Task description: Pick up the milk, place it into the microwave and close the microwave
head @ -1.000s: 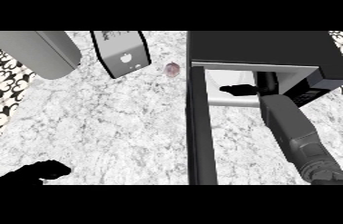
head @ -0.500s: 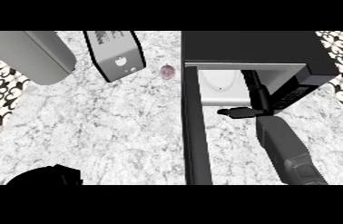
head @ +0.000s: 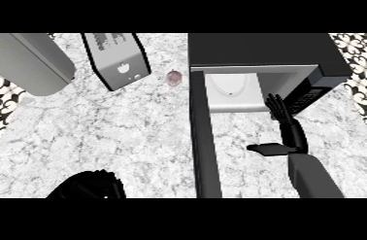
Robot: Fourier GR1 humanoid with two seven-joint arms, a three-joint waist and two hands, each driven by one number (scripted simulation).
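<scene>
The milk carton (head: 231, 88) stands inside the open microwave (head: 258, 54), door (head: 204, 142) swung out over the marble surface (head: 108, 132). The right robot hand (head: 281, 118) hangs just outside, fingers straight, holding nothing; closing the door remains. The left robot hand (head: 90, 185) rests low, its fingers unclear.

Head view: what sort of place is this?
Likely a kitchen counter. A marble-look countertop carries an open microwave with its door swung out, a toaster and a grey appliance at the far left.
</scene>
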